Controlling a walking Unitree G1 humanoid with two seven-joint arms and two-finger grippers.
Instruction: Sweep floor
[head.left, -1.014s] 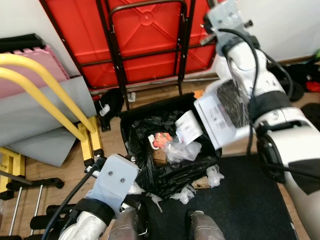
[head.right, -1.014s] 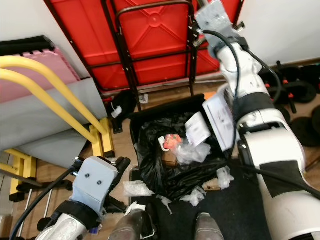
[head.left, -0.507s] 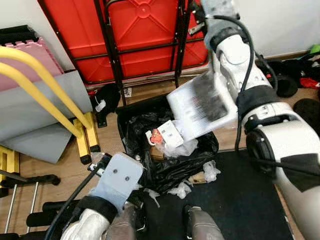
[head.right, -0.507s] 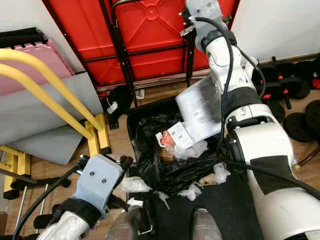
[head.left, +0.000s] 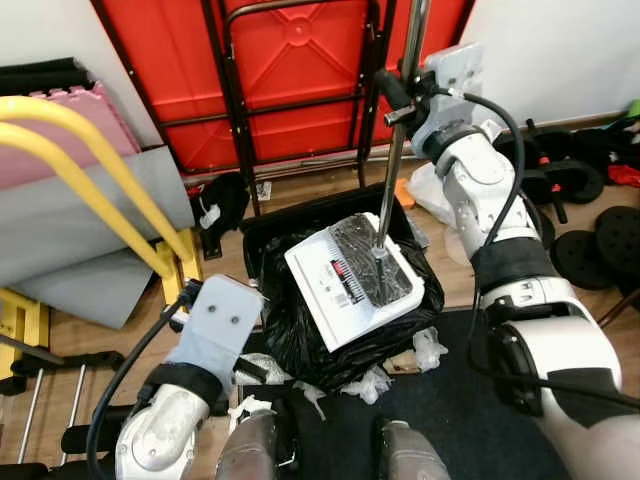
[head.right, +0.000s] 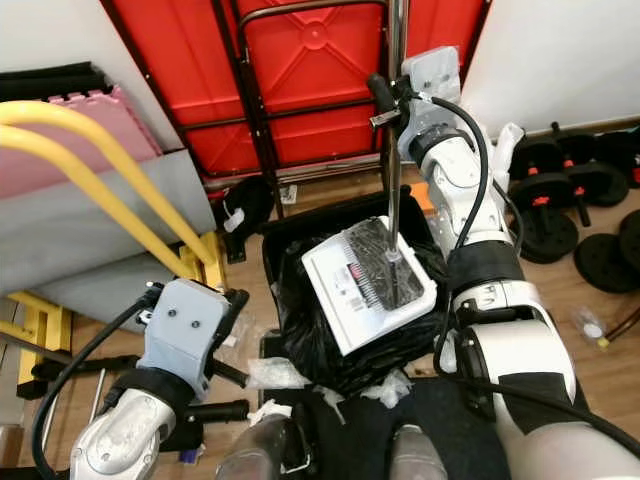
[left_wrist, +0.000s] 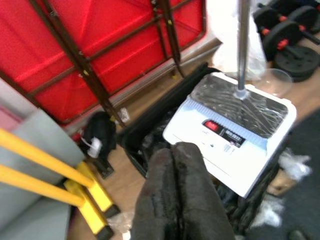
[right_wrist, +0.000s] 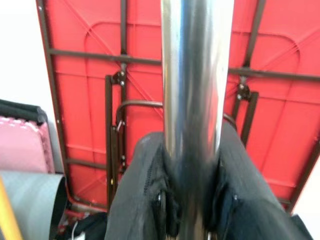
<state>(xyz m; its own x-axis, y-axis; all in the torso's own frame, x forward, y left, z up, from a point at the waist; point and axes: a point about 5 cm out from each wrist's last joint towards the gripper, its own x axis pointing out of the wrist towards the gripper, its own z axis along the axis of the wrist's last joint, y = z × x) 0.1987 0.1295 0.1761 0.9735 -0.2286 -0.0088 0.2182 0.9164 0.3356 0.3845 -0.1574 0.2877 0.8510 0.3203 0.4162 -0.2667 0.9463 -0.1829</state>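
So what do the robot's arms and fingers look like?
Both arms are shiny silver-white with black bands and black cables looping along them. The left gripper and right gripper each have two long black fingers, behind a boxy pale grey wrist block with small screws.

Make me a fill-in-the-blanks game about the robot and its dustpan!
1. The right claw is shut on the dustpan's shiny metal ____.
2. The white dustpan hangs over a bin lined with a ____ bag.
3. Leaning on the wall behind the bin is a folded table coloured ____.
4. The left claw is shut and holds ____.

Missing words: pole; black; red; nothing
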